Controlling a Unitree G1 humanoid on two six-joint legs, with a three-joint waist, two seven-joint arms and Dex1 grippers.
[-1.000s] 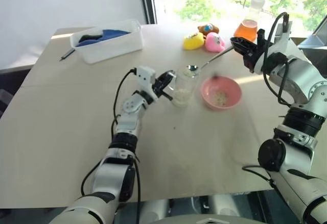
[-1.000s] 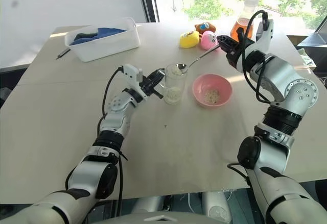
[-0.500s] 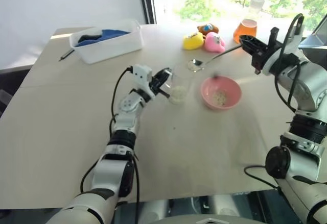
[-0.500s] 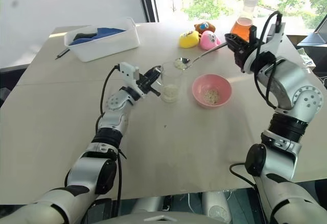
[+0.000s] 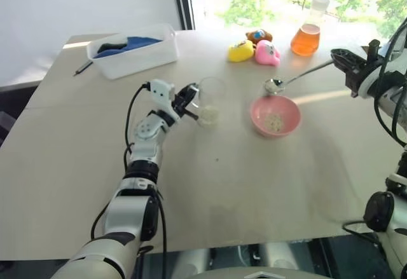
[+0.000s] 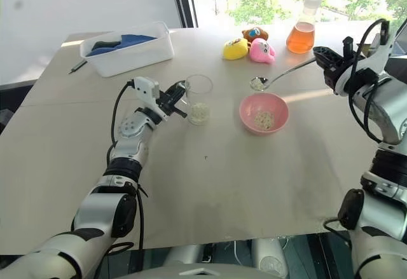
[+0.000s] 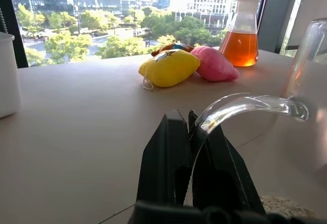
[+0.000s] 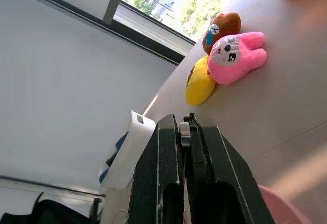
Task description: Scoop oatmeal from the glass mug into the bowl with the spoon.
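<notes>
Near the table's far right edge, the right gripper (image 6: pixel 323 57) clamps the slim silver spoon (image 6: pixel 280 75), carrying pale oatmeal level above the pink bowl (image 6: pixel 263 112), while the left gripper (image 6: pixel 174 93) pinches the clear glass mug (image 6: pixel 198 98) by its handle to steady it mid-table.

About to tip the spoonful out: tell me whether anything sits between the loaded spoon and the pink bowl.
Nothing visible does. The spoon, shut in the right tool, hangs with its oatmeal-filled end just beyond the far rim of the bowl, with bare table between them. The glass mug, held by the left tool, stands off to the left.
</notes>
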